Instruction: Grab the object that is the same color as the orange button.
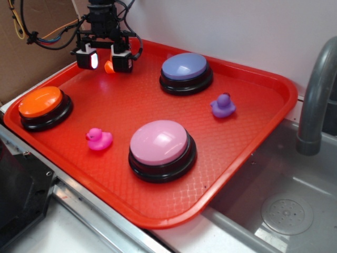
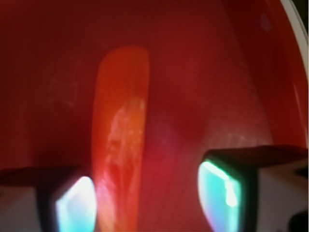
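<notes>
The narrow orange object (image 1: 108, 67) sits on the red tray (image 1: 247, 126) near its far left corner, mostly hidden between my fingers. My gripper (image 1: 107, 60) is down around it, open, with one finger on each side. In the wrist view the orange object (image 2: 119, 135) is a blurred tall shape close beside the left pad (image 2: 76, 205), with a wide gap to the right pad (image 2: 219, 198). The orange button (image 1: 41, 103) with its black base stands at the tray's left edge, well in front of my gripper.
A lavender-blue button (image 1: 184, 68) stands at the back, a pink button (image 1: 159, 143) in front. A pink duck (image 1: 98, 139) and a purple duck (image 1: 223, 105) lie on the tray. A steel sink (image 1: 284, 205) and grey tap (image 1: 316, 95) are right.
</notes>
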Available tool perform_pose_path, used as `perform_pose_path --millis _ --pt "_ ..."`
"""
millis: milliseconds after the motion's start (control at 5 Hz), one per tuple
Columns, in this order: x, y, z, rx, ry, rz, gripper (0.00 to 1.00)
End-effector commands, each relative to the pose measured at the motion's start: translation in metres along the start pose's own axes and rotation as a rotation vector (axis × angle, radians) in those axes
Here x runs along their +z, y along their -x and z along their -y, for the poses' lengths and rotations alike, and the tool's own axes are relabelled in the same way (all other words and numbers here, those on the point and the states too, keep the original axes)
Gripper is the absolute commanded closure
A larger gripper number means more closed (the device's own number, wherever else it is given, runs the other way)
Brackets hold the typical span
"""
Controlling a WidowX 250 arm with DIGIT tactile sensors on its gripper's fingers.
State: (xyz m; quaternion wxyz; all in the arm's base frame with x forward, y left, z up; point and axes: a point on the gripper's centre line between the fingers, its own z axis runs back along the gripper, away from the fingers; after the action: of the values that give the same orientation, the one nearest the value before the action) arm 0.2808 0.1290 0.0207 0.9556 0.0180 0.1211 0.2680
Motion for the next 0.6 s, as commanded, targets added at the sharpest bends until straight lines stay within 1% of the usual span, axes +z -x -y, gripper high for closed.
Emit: perform_pose_path --millis 0,200,400 --pt "0.010 0.009 -0.002 -0.132 0.027 0.035 1.00" --pt "0.028 0.024 0.005 -0.271 -0.018 0.046 1.00" --pt "0.060 0.058 0.009 -0.414 -0.040 0.096 1.00"
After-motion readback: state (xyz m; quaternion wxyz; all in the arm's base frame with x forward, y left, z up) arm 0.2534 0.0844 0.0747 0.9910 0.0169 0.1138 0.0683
